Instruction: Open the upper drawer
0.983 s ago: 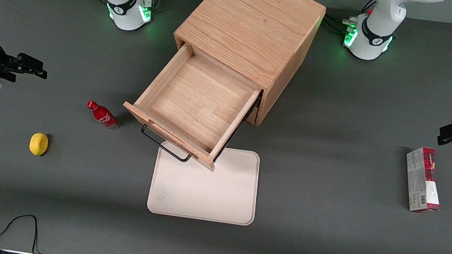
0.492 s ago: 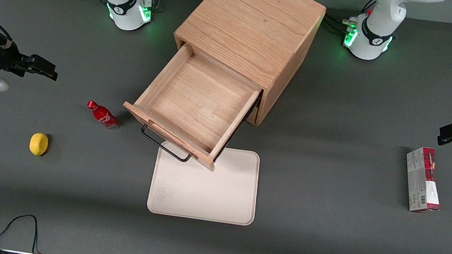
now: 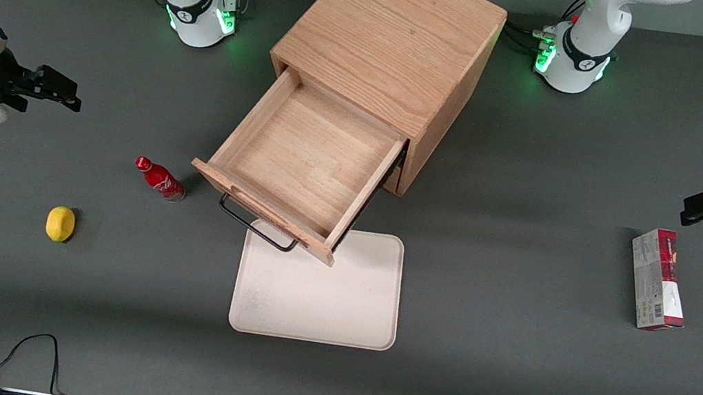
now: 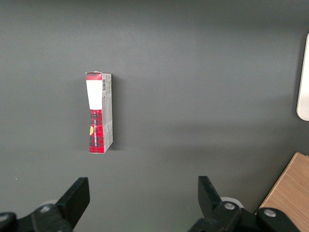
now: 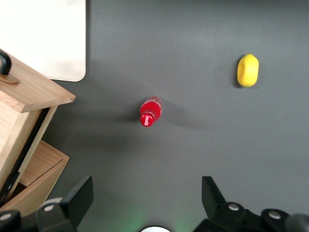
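Two fingers of the right gripper (image 3: 64, 92) (image 5: 147, 193) stand spread wide with nothing between them; it hangs above bare table mat (image 3: 504, 388) at the working arm's end, well apart from every object. Nearest to it is a small red bottle (image 3: 159, 178) (image 5: 150, 111), standing upright, nearer the front camera than the gripper and toward the cabinet. A lemon (image 3: 60, 224) (image 5: 248, 70) lies nearer the camera again, apart from the bottle, with open mat all round both.

Upper drawer (image 3: 304, 162) (image 5: 29, 89) is pulled well out of the oak cabinet (image 3: 393, 36), its inside bare wood. Its front edge overhangs the near corner of a cream tray (image 3: 315, 303) (image 5: 46, 38), and the black bar handle (image 3: 255, 228) projects from the front panel over the tray's edge. One drawer corner points toward the bottle with a narrow gap of mat between them. Wrist view shows the lower drawer (image 5: 36, 176) under the open one, sitting only slightly out from the cabinet.

Toward the parked arm's end a red-and-grey carton (image 3: 657, 279) (image 4: 98, 112) lies flat, with wide open mat between it and the cabinet.
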Motion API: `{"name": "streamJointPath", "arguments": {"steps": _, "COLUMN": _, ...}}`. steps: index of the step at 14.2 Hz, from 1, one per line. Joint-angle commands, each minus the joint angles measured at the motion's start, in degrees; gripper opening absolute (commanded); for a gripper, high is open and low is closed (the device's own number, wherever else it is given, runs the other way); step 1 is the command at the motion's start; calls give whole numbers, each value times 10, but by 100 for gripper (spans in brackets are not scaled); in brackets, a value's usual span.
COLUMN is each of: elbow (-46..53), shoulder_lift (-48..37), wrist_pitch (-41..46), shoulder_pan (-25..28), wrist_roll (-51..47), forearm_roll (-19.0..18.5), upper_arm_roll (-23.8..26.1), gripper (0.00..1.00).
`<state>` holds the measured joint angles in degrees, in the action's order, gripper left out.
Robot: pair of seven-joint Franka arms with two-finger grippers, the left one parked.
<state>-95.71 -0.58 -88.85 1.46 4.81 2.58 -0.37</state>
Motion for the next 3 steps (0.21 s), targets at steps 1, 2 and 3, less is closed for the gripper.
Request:
{"name": "streamJointPath", "arguments": {"steps": 1, "elbow": 18, "shoulder_lift": 12, "wrist_pitch": 11, "shoulder_pan": 8, "wrist_roll": 6, "forearm_roll": -13, "upper_arm_roll": 4, "gripper": 100}}
{"name": "streamJointPath", "arguments": {"steps": 2, "elbow": 20, "shoulder_lift": 17, "wrist_pitch": 11, "shoulder_pan": 8, "wrist_roll": 1, "forearm_roll": -14, "upper_arm_roll": 4, "gripper": 100}}
{"name": "streamJointPath", "arguments": {"steps": 3, "elbow": 22, "shoulder_lift": 18, "wrist_pitch": 11, "shoulder_pan": 8, "wrist_roll": 0, "forearm_roll": -14, "upper_arm_roll": 4, "gripper": 100}}
